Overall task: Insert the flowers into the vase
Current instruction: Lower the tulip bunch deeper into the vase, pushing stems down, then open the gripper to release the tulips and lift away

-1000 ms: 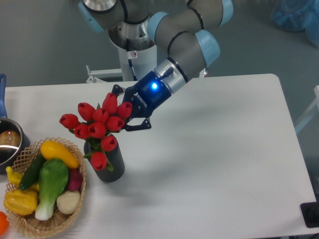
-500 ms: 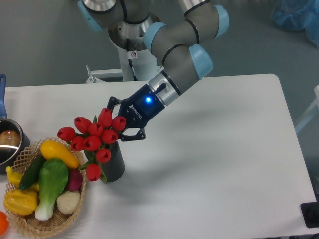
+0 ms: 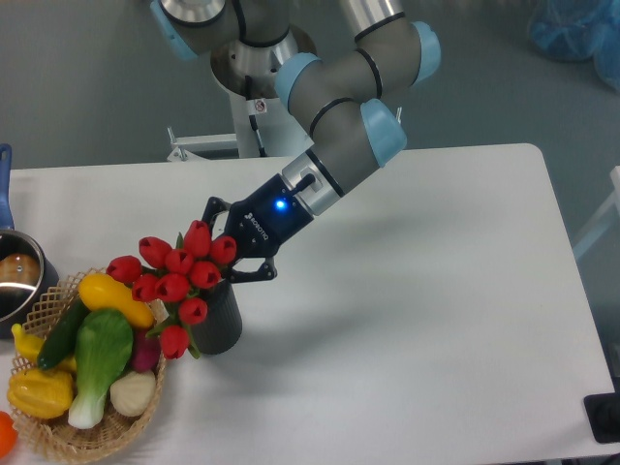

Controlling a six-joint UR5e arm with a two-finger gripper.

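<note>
The flowers [image 3: 177, 274], a bunch of red tulip buds with green leaves, hang tilted to the left over the vase [image 3: 223, 325]. The vase is dark grey and stands on the white table [image 3: 417, 291] just right of the basket. My gripper [image 3: 235, 242] is shut on the flowers at their stem end, directly above the vase's mouth. The buds and leaves hide the mouth, so I cannot tell how deep the stems sit in it. Two buds droop down the vase's left side.
A woven wicker basket [image 3: 136, 423] with yellow, green and white vegetables stands at the front left, touching or nearly touching the vase. A shiny metal pot [image 3: 15, 281] sits at the left edge. The arm's base stands behind the table.
My gripper has moved left and down with the flowers in it. The bunch now sits lower over the vase and closer to the basket. The vase has not moved.
</note>
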